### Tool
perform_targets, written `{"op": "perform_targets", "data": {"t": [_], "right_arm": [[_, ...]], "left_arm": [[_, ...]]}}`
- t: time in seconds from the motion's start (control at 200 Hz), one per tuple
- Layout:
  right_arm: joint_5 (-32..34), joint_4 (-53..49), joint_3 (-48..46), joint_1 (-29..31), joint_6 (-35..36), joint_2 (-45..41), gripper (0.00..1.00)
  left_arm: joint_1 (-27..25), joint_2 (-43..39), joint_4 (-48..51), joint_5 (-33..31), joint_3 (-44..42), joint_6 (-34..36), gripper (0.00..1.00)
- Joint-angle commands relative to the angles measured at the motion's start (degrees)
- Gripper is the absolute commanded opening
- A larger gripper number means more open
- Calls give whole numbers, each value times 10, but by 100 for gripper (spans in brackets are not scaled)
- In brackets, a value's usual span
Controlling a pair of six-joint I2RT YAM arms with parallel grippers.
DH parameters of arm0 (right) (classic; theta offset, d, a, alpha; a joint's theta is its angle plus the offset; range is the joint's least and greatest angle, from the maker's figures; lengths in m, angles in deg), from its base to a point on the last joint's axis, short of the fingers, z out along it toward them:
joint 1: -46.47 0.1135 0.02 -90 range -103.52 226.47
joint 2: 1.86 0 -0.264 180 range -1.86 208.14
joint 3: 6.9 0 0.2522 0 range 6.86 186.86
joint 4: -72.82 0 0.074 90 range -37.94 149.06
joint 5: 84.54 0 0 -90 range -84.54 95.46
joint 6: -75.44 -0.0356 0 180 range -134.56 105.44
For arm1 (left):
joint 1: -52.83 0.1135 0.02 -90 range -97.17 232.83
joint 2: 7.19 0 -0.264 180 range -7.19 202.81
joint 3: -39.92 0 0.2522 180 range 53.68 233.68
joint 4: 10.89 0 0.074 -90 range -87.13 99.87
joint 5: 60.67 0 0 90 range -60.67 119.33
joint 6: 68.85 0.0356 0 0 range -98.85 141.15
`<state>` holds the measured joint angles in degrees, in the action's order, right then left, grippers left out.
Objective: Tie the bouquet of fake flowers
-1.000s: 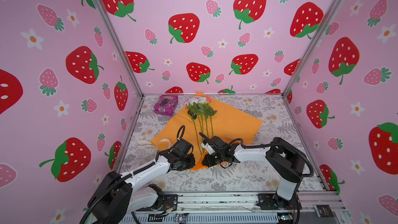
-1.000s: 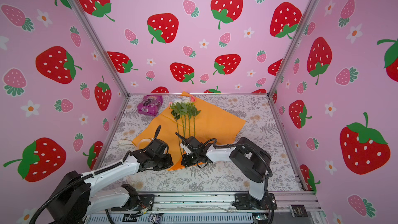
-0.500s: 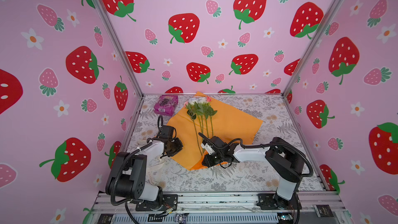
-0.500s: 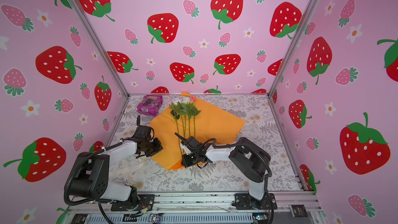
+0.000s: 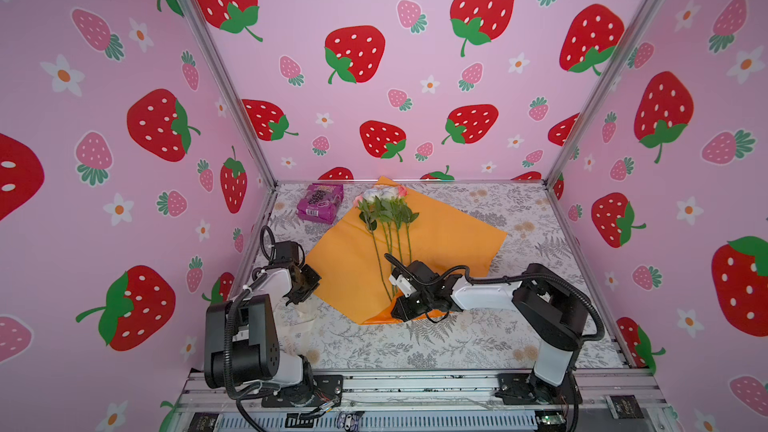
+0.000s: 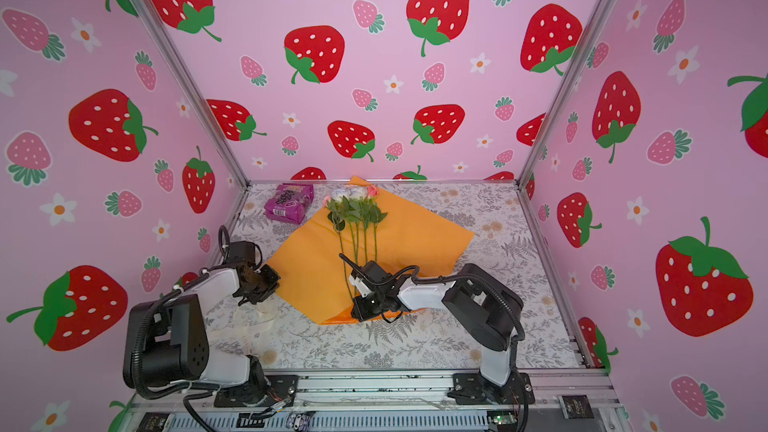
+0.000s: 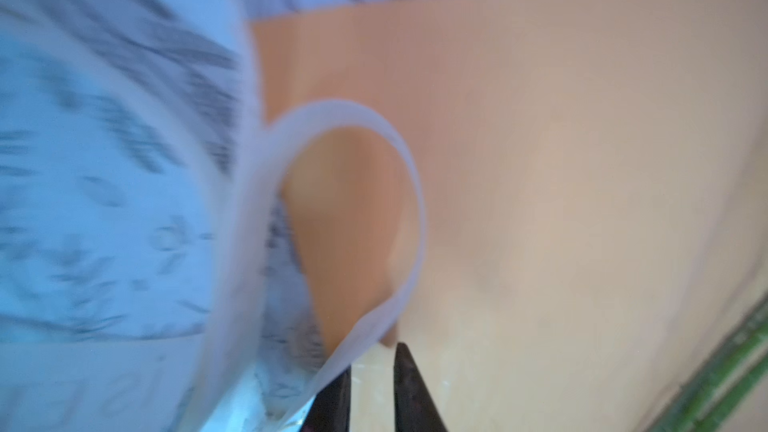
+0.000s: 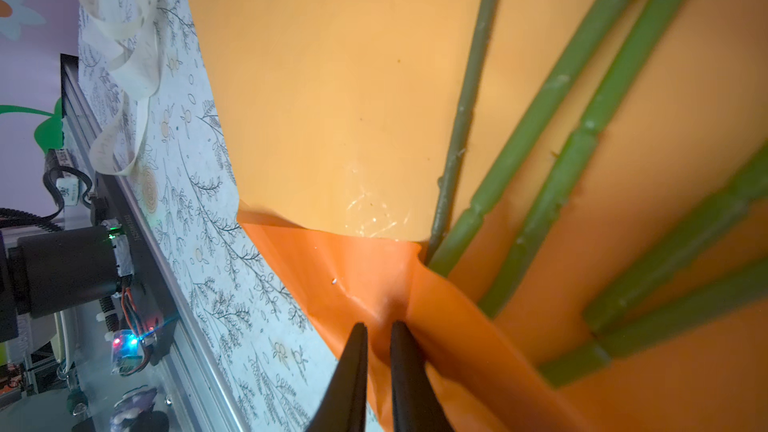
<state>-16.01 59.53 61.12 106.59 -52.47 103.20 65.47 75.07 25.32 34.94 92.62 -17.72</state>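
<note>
Floral tabletop, both top views: we are finding the bouquet of fake flowers on orange wrapping paper, stems pointing at the right gripper. Left wrist: left gripper is standing slightly apart beside the ribbon. Right wrist: right gripper is straddling the paper's folded corner.

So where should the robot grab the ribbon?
Probably the raised loop of the cream ribbon: it arches up beside the orange paper, so a finger fits under it. Come from the left side with the left pincer, squeezing the band's flat faces.
</note>
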Motion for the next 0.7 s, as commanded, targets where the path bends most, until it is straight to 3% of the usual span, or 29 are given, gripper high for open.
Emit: {"op": "perform_targets", "data": {"t": [0.0, 0.395, 0.695], "right_arm": [[18, -46, -5, -12, 13, 19, 17], [14, -35, -13, -15, 13, 16, 17], [13, -28, -16, -15, 7, 17, 18]], "left_arm": [[33, -11, 72, -71, -25, -18, 28], [37, -33, -57, 159, -71, -14, 53], [37, 32, -150, 271, -80, -38, 56]]}}
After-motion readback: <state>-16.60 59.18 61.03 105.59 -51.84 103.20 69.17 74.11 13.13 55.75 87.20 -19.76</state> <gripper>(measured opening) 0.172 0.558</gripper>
